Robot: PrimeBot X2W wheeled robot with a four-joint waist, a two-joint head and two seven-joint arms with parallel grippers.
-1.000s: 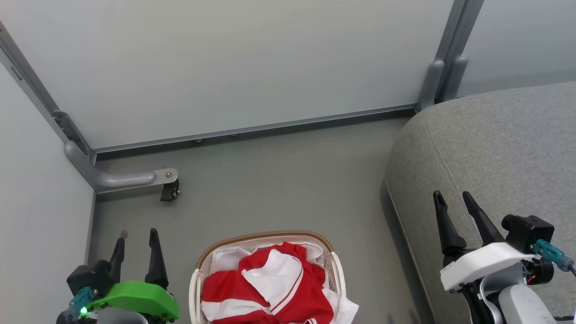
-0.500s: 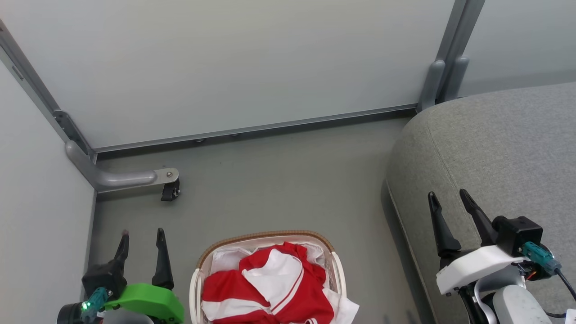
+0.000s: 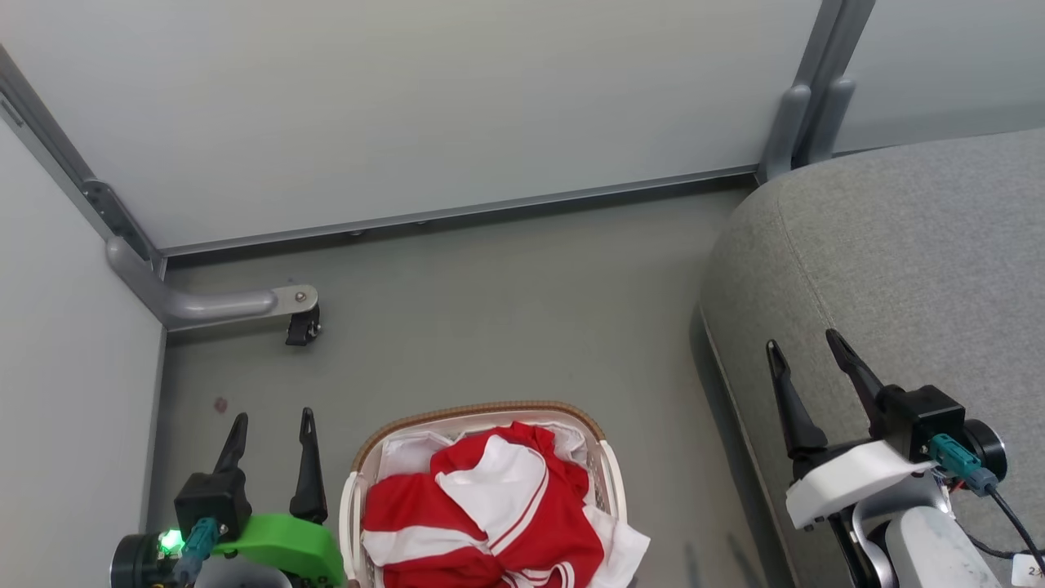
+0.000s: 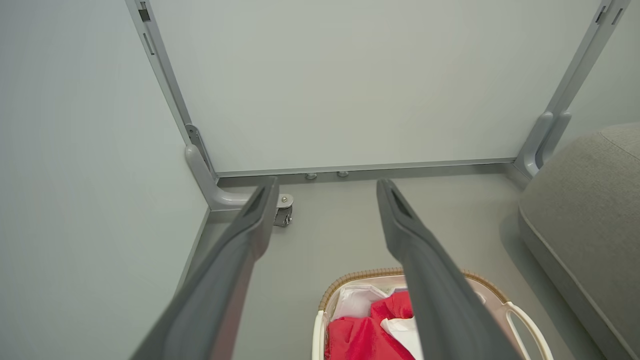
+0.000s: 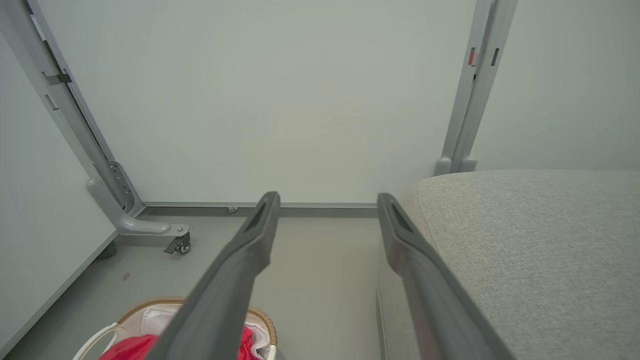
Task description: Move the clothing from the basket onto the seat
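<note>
At the right, the seat (image 3: 898,245) runs off the frame. On the floor (image 3: 506,310) between the grippers, the basket (image 3: 482,408) is cut off below, with the clothing (image 3: 490,514) heaped inside over a white liner (image 3: 404,453). The left gripper (image 3: 273,418) and right gripper (image 3: 802,339) hang spread and empty. A caster (image 3: 302,327) stands near the panel (image 3: 449,106).

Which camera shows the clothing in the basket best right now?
The head view: it looks down on the clothing heaped in the basket, unobstructed, only its near end cropped. The left wrist view catches a red-and-white patch partly behind one of the left fingers; the right wrist view, just red slivers beside the right fingers.
</note>
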